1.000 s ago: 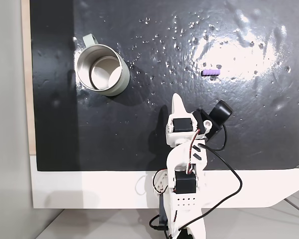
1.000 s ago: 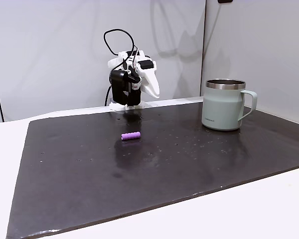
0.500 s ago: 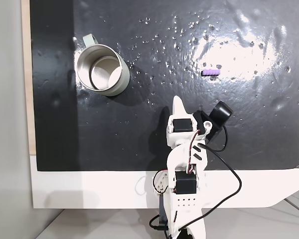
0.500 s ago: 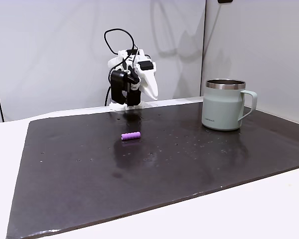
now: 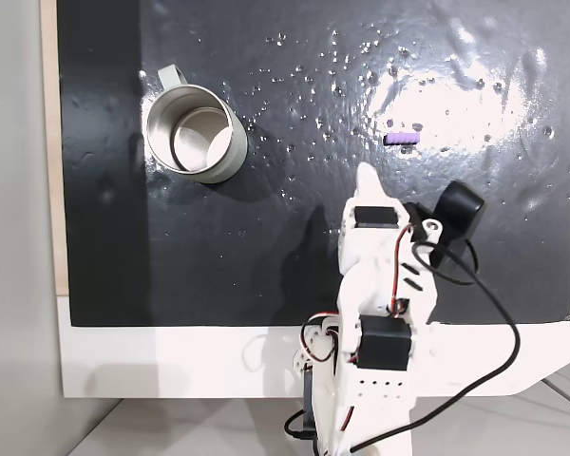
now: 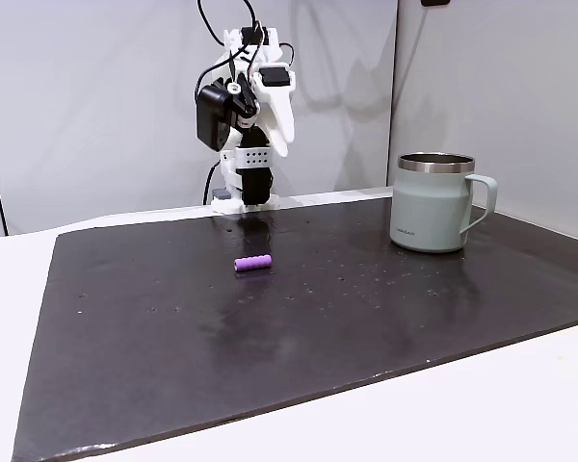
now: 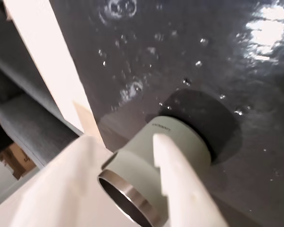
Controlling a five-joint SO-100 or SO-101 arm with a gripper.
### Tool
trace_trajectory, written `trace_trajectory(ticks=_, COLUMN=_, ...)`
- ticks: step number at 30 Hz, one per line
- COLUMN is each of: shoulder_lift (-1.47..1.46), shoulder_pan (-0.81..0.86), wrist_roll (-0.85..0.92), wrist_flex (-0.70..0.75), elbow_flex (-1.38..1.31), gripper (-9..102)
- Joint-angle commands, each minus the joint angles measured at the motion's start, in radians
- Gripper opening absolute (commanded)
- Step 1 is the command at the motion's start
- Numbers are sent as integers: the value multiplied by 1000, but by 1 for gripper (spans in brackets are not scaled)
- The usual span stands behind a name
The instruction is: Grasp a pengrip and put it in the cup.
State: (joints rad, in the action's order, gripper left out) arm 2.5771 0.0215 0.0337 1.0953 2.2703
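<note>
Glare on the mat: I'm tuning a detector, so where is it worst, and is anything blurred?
In a fixed view, glare whitens the mat near the pengrip; in the wrist view, a bright patch top right, and the cup looks soft.

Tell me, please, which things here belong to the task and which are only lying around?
Belong to the task:
- pengrip, lying on the mat
- cup, standing upright
- gripper, above the mat

Only around:
- black mat
- white table
- black cable
</note>
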Motion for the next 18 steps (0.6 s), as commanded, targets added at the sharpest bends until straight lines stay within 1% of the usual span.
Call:
trace_trajectory(ticks=1, shoulder_lift=-121, shoulder_pan=43, wrist_roll=17, wrist_flex=69, elbow_flex=-193, gripper=22)
trace_trajectory(ticks=4, shoulder_lift=-244, shoulder_pan=72, wrist_roll=26, wrist_flex=144, elbow_flex=-302, gripper=25)
trace_trajectory(ticks=9, shoulder_lift=-454, shoulder_pan=133, wrist_roll=38, wrist_flex=253, elbow_flex=-485, gripper=27)
trace_trajectory(ticks=18, shoulder_lift=-759, shoulder_pan=216, wrist_roll=120, wrist_flex=316, elbow_flex=-723, gripper=26)
